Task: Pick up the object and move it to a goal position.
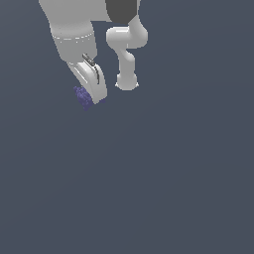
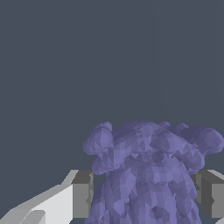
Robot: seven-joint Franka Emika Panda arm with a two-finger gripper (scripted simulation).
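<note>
Sitting right between the gripper's (image 2: 142, 194) two fingers, the purple-blue berry clump (image 2: 146, 170) is pretty much filling the gap in the wrist view. The grey pads (image 2: 82, 194) are seen far apart on either side of it, so the gripper is spread wide around the clump, not closed onto it. The bumpy, lumpy surface bulges out past the fingertips, and the widest part of the bunch is seen beyond the pads.

In the exterior view, the clump (image 1: 83, 97) is seen poking out at the tip of the white gripper (image 1: 92, 96), partly hidden by it. The arm (image 1: 69, 30) is angled down from above, with its base (image 1: 127, 79) standing well apart, off to the exterior view's right. Only plain dark grey ground (image 1: 149, 188) is shown all around; whether the clump is touching it can't really be told.
</note>
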